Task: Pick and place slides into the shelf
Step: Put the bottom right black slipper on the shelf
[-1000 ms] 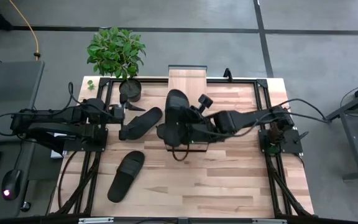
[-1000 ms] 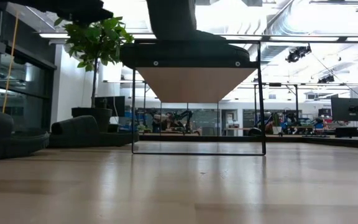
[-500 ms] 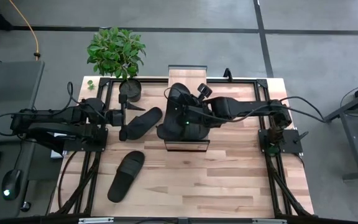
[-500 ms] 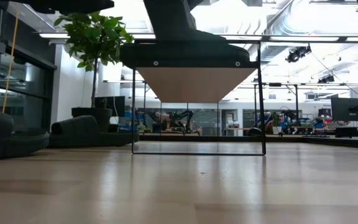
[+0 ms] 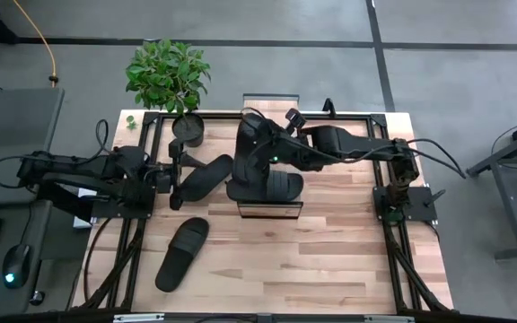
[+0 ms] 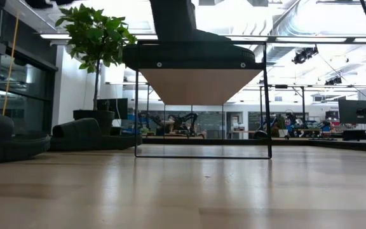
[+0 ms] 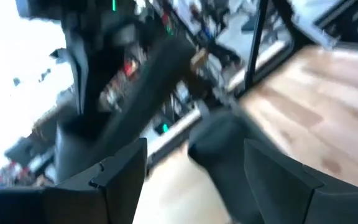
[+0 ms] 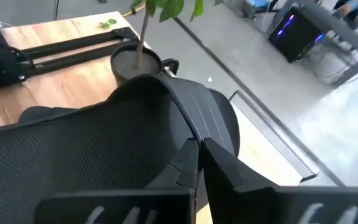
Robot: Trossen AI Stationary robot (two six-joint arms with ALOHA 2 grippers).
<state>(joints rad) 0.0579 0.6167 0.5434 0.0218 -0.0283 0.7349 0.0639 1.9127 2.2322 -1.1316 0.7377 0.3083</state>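
Plainly unlabelled black slides (image 5: 194,178)

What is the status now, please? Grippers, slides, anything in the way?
Right gripper shut on a slide above the shelf. Left gripper part open, well above the table. Another slide waits nearer the front. Nothing blocking.

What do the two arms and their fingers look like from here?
Both arms are matte black, jointed, with black cables looped alongside. The left arm ends in angular dark fingers. The right arm shows a small green light by its wrist; its fingers are black and flat-faced.
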